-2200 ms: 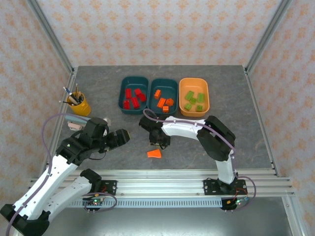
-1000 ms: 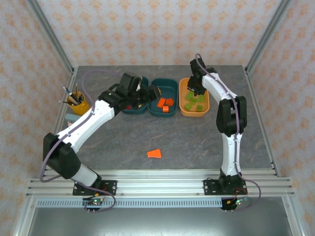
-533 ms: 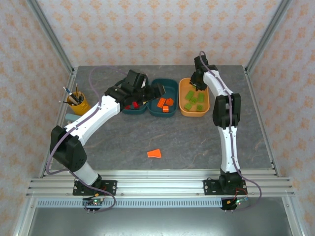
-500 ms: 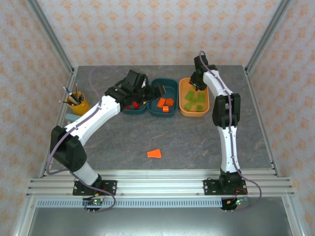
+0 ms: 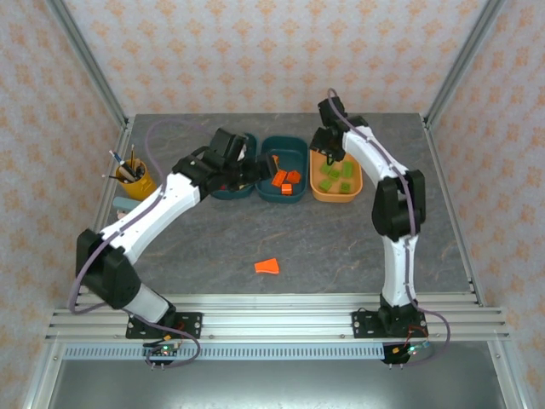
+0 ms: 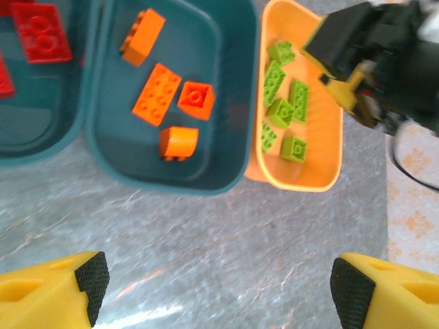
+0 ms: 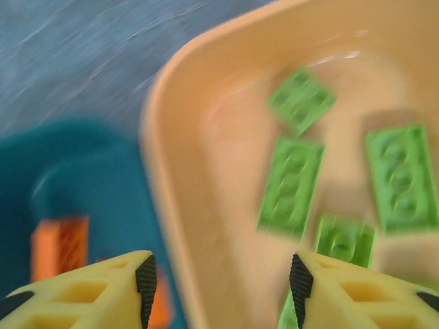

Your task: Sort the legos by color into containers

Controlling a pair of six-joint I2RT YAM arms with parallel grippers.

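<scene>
An orange wedge lego (image 5: 267,266) lies alone on the grey table, well in front of the containers. Red legos (image 6: 42,32) sit in the left teal tray (image 6: 41,130). Orange legos (image 6: 157,94) sit in the middle teal tray (image 5: 294,158). Green legos (image 7: 291,185) lie in the orange tray (image 7: 226,137). My right gripper (image 7: 223,284) hangs open over that tray's left rim, nothing between its fingers. My left gripper (image 6: 216,291) is wide open high over the left and middle teal trays (image 6: 219,62). The left arm covers much of the left teal tray (image 5: 223,189).
A yellow-orange cup of pens (image 5: 136,181) stands at the table's left edge. The three trays sit side by side at the back. The two grippers (image 5: 260,169) (image 5: 328,158) are close together there. Metal frame posts rise at both back corners.
My right gripper has opened and slid left and nearer, over the orange tray's left rim. The left arm has drawn back a little from the trays. The wedge has not moved.
</scene>
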